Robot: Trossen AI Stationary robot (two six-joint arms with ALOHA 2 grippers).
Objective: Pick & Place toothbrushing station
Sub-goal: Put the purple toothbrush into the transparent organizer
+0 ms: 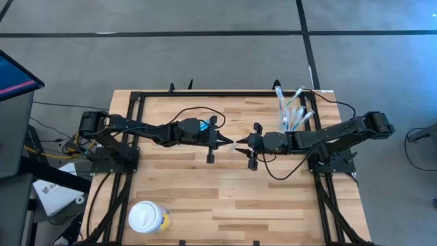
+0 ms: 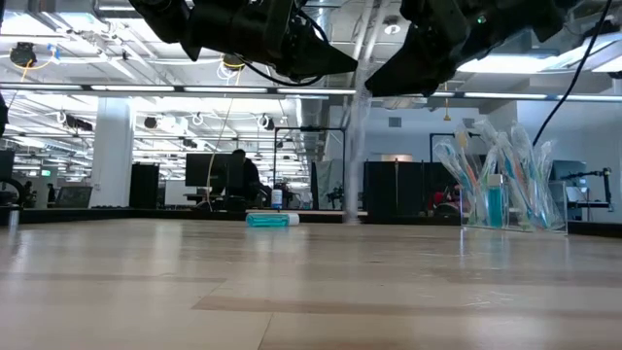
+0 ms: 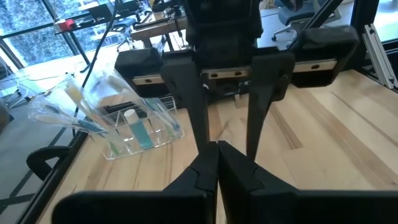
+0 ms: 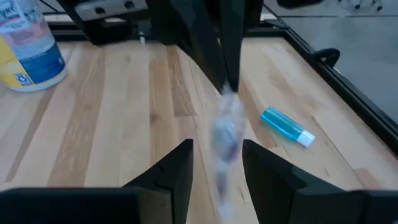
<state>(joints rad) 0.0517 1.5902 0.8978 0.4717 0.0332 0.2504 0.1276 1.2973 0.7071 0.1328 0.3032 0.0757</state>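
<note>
Bare tabletop (image 1: 225, 198) is left near both grippers; a toothbrush (image 4: 225, 134), seemingly wrapped, is pinched by the closed left gripper (image 1: 231, 143) between the right gripper's (image 1: 240, 146) parted fingers

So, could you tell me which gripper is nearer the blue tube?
Left. The left gripper hovers just right of the blue tube; the right gripper is farther right.

Overhead, table-level and two wrist cameras (close) share the table (image 1: 225, 198).
</note>
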